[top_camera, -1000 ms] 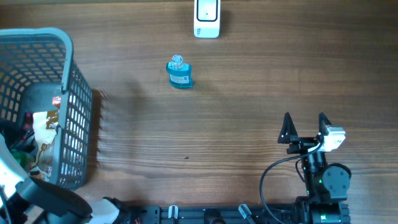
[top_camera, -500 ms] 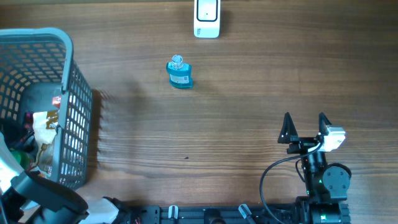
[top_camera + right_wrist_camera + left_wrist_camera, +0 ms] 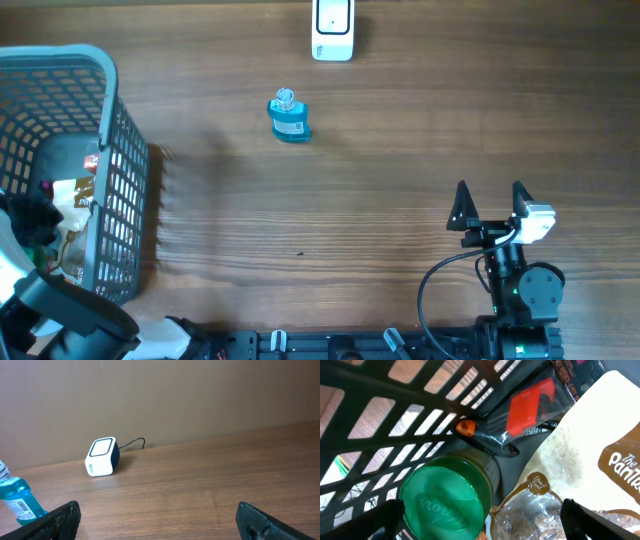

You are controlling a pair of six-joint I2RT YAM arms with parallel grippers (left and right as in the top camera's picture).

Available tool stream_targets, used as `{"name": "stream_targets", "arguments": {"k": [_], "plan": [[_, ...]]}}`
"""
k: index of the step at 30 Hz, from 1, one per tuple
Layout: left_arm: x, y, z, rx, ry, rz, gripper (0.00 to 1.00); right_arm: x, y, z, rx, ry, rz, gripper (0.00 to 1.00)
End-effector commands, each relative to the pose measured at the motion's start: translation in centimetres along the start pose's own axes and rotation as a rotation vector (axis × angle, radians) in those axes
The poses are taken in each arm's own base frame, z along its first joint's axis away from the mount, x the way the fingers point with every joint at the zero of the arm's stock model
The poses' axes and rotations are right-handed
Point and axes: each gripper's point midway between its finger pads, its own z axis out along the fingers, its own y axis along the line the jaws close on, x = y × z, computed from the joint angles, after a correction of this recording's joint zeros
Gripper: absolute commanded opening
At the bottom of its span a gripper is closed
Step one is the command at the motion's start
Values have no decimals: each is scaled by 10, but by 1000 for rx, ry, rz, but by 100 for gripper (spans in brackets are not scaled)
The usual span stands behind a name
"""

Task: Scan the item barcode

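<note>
Two tools, both spread apart and empty. Left tool hangs inside the basket at left, over a green-lidded jar. Blue bottle stands on the table near the far-edge scanner. Right tool rests near right.

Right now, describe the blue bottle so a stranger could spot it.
On the wooden table, find the white scanner at the far edge. The blue bottle sits alone just in front of it, slightly toward the grey basket. It is the only blue thing there, with a barcode label.
</note>
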Motion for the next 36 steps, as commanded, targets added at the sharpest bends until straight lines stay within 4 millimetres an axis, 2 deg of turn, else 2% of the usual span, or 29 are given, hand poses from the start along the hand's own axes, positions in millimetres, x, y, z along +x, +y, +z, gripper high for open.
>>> {"name": "stream_targets", "arguments": {"k": [1, 5, 11, 14, 16, 22, 28, 36], "plan": [[9, 0, 6, 7, 37, 20, 100, -1, 3, 0, -17, -4, -14, 100], [13, 0, 8, 1, 48, -8, 100, -1, 3, 0, -17, -4, -15, 100], [26, 0, 22, -1, 76, -25, 100, -1, 3, 0, -17, -4, -15, 100], [30, 14, 25, -88, 84, -100, 100, -1, 3, 0, -17, -4, -15, 100], [30, 21, 25, -119, 81, -124, 100, -1, 3, 0, -17, -4, -15, 100], [28, 21, 25, -121, 71, -161, 100, -1, 3, 0, -17, -4, -15, 100], [29, 23, 24, -135, 68, -282, 100, -1, 3, 0, -17, -4, -14, 100], [53, 54, 12, -350, 109, -456, 100, -1, 3, 0, -17, -4, -15, 100]]}}
